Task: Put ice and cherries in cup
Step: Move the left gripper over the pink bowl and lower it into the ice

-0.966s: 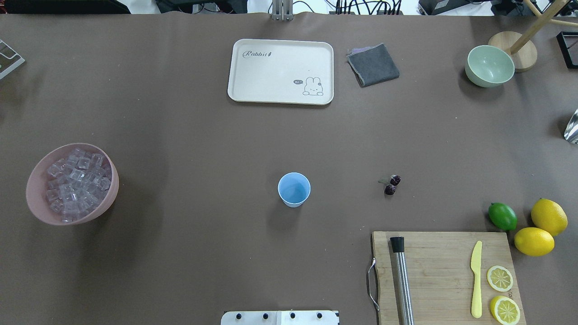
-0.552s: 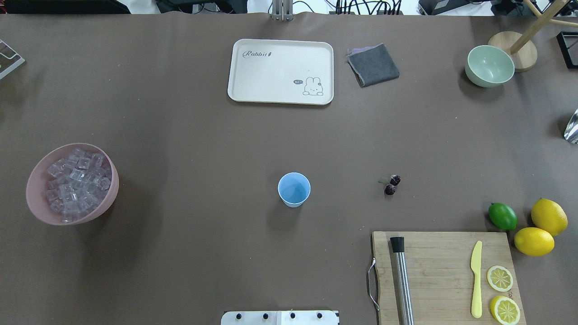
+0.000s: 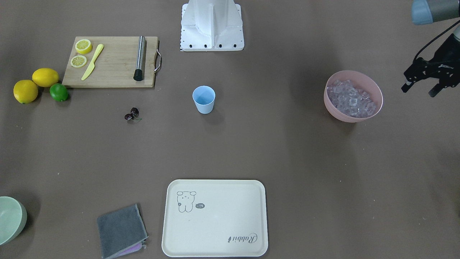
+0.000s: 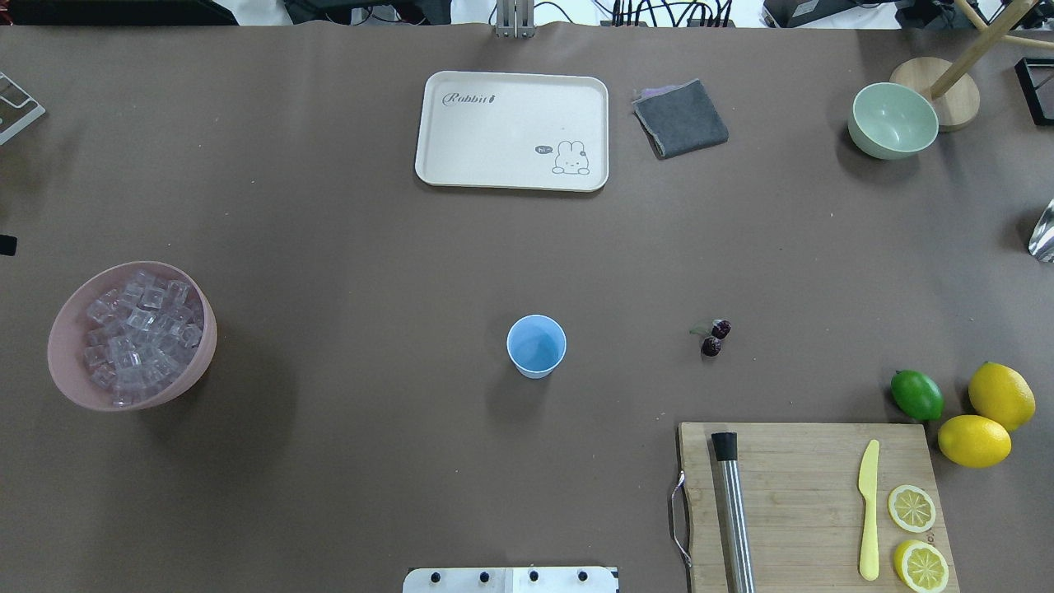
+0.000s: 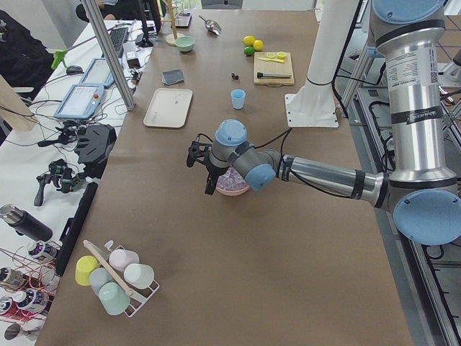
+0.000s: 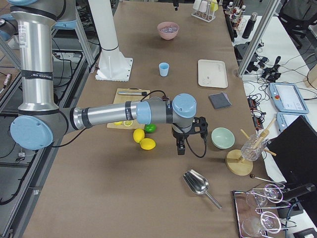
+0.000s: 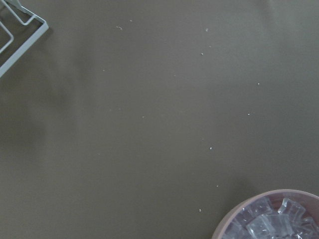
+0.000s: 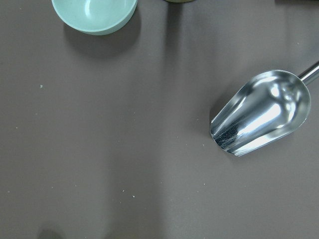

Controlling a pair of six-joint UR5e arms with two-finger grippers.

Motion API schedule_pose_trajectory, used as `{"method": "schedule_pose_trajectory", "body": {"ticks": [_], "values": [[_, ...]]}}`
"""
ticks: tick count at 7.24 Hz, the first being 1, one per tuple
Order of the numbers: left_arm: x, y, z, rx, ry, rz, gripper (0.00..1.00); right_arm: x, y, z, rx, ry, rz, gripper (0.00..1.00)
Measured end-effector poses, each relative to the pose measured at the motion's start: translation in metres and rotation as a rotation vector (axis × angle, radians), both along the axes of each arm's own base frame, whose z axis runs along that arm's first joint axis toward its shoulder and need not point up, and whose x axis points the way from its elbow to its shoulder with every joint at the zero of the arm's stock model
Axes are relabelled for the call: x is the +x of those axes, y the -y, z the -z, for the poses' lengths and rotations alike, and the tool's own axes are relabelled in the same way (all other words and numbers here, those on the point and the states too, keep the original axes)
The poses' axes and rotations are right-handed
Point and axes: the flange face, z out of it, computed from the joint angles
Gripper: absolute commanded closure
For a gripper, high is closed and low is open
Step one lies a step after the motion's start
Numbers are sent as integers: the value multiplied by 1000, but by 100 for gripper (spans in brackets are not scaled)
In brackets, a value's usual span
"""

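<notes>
The light-blue cup stands upright and empty at the table's middle; it also shows in the front view. The cherries lie on the table to its right. The ice fills the pink bowl at the far left. My left gripper hangs open and empty above the table, beyond the bowl's outer side. Its wrist view shows the bowl's rim at the bottom right. My right gripper shows only in the right side view, near the lemons; it is open.
A cutting board with a muddler, a yellow knife and lemon slices lies front right. Lime and lemons sit beside it. Tray, grey cloth and green bowl are at the back. A metal scoop lies far right.
A black tip of my left gripper has come into the overhead view at the left edge, above the pink bowl. Nothing on the table has moved.
</notes>
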Motion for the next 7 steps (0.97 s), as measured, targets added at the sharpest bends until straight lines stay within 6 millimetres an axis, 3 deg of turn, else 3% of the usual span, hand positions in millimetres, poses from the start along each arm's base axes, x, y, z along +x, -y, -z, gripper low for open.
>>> {"method": "schedule_pose_trajectory", "body": {"ticks": [4, 5, 6, 7], "values": [[48, -11, 46, 73, -15, -61, 3, 0, 0, 1, 2, 1, -1, 0], [71, -18, 50, 98, 12, -78, 7, 0, 0, 2, 3, 1, 0, 0], [92, -25, 50, 123, 39, -104, 27, 0, 0, 2, 4, 1, 0, 0], [104, -30, 49, 152, 57, -135, 30, 0, 0, 3, 6, 1, 0, 0]]}}
